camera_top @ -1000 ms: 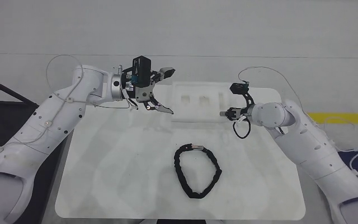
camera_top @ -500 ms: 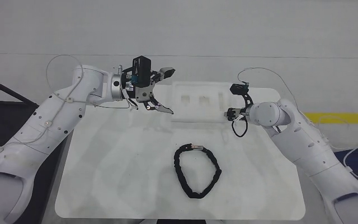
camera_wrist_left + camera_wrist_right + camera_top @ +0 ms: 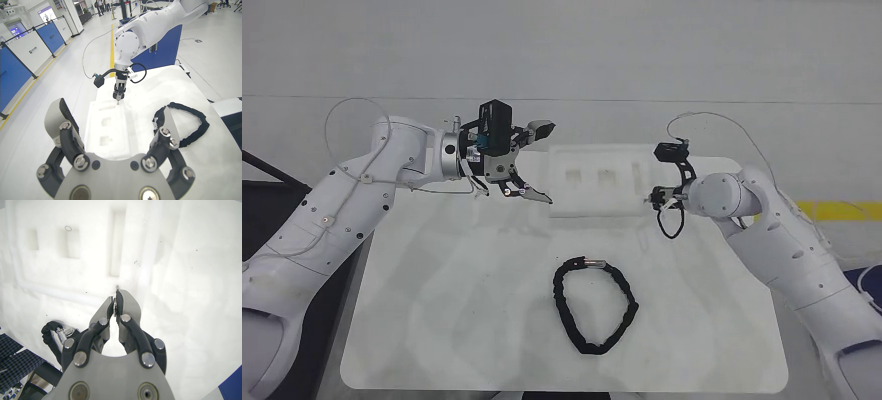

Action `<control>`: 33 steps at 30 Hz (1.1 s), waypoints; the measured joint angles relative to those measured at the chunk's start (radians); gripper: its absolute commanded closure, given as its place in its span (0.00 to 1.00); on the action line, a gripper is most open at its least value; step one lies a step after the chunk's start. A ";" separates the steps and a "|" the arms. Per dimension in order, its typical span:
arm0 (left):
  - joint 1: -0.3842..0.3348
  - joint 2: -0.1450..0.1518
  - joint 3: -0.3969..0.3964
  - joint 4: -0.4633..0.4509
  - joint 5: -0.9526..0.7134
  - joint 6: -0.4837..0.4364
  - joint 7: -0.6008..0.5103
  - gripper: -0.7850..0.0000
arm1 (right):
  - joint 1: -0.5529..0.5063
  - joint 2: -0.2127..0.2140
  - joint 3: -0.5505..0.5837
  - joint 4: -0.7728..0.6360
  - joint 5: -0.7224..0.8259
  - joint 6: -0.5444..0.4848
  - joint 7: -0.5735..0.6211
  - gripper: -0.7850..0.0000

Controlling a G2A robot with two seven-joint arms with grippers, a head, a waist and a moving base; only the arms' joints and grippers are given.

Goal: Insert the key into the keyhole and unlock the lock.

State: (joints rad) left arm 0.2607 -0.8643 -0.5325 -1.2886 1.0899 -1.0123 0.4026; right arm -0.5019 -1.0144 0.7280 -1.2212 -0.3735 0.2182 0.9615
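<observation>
Key (image 3: pixel 114 306) was pinched between the closed pads of the right gripper (image 3: pixel 114 298), just over the right end of the white foam tray (image 3: pixel 587 205). Against 1.0 s earlier, that gripper had shifted slightly rightward; left arm unchanged. Key's long axis ran in line with the fingers, tip pointing down at the tray. Thin, silvery, seen edge-on, mostly hidden by the pads. Left gripper (image 3: pixel 111 113) hung spread wide, holding nothing, at the tray's other end. Black chain lock (image 3: pixel 594 305) lay looped on the table (image 3: pixel 442 300), apart from both

A glossy white floor (image 3: pixel 208 37) bears a yellow line (image 3: pixel 112 47); blue-and-white partition panels (image 3: pixel 47 39) flank it, and a blue cabinet (image 3: pixel 166 55) stands nearby.
</observation>
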 measured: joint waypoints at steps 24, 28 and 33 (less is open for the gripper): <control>0.000 0.000 0.000 0.000 0.000 0.000 0.000 0.00 | -0.286 0.104 0.450 -0.158 0.565 -0.478 0.145 1.00; 0.000 0.000 0.000 0.000 0.000 0.000 0.000 0.00 | -0.321 0.119 0.556 -0.179 0.699 -0.503 0.149 1.00; 0.000 0.000 0.000 0.000 0.000 0.000 0.000 0.00 | -0.331 0.132 0.644 -0.213 0.839 -0.524 0.229 1.00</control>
State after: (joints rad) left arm 0.2607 -0.8643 -0.5325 -1.2886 1.0899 -1.0123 0.4026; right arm -0.8328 -0.8822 1.3722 -1.4346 0.4658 -0.3054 1.1901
